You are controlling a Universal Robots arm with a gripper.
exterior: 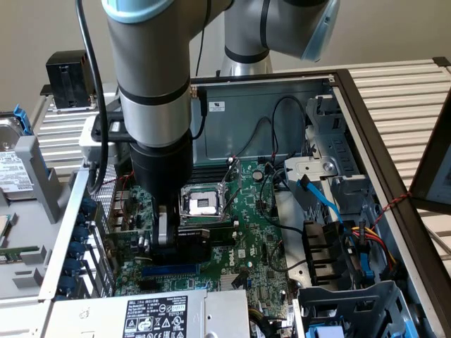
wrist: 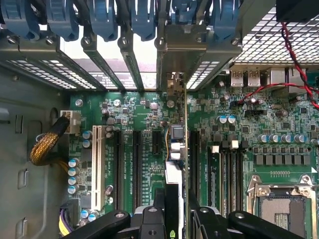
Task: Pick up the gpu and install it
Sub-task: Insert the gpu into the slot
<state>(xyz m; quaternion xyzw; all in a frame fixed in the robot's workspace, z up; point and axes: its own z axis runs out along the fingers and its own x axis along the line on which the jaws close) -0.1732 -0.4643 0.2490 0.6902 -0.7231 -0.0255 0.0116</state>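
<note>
The gpu (wrist: 173, 186) stands on edge between my fingers, its thin green board running toward the case's rear slot openings. Its silver bracket (wrist: 172, 82) is at the rear wall, under the blue retention clips (wrist: 144, 20). My gripper (wrist: 177, 219) is shut on the gpu from above. In the exterior view the gripper (exterior: 169, 236) is low inside the open case, with the card's black shroud (exterior: 209, 236) just above the large green motherboard (exterior: 261, 239). The card lines up along the black expansion slots (wrist: 135, 169). Whether it is seated I cannot tell.
The CPU socket (exterior: 202, 204) lies just behind the gripper. A labelled power supply (exterior: 151, 317) fills the near edge, with a drive cage (exterior: 352, 303) and coloured cables at the exterior view's right. Red wires (wrist: 294, 64) and a yellow sleeved cable (wrist: 45, 147) cross the board's edges.
</note>
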